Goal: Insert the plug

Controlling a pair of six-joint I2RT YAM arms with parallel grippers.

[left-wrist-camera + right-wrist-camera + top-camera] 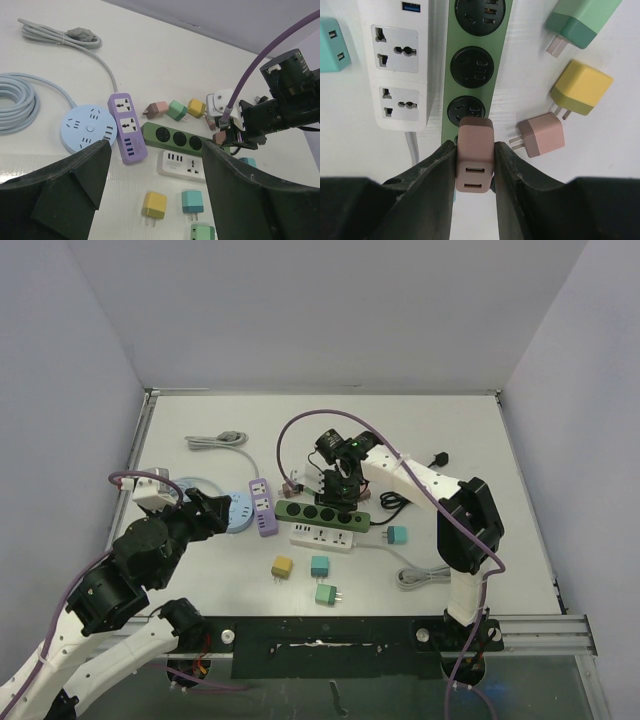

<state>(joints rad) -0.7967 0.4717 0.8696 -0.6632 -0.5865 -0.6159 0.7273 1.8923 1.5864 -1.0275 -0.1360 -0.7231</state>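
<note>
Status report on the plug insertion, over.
Right gripper shut on pink adapter, over green power strip. Left gripper open, empty. Other visible sockets unobstructed; adapter covers near edge of strip's end round socket.

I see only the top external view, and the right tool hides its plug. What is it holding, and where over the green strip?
Observer: The right tool is shut on a dusty-pink charger, whose two USB ports face the wrist camera.
Operator: Which socket is it at?
Observer: The end round socket of the green strip. The charger covers that socket's near edge, and its prongs are hidden.
Operator: And the left tool?
Observer: The left tool is open, holding nothing.
</note>
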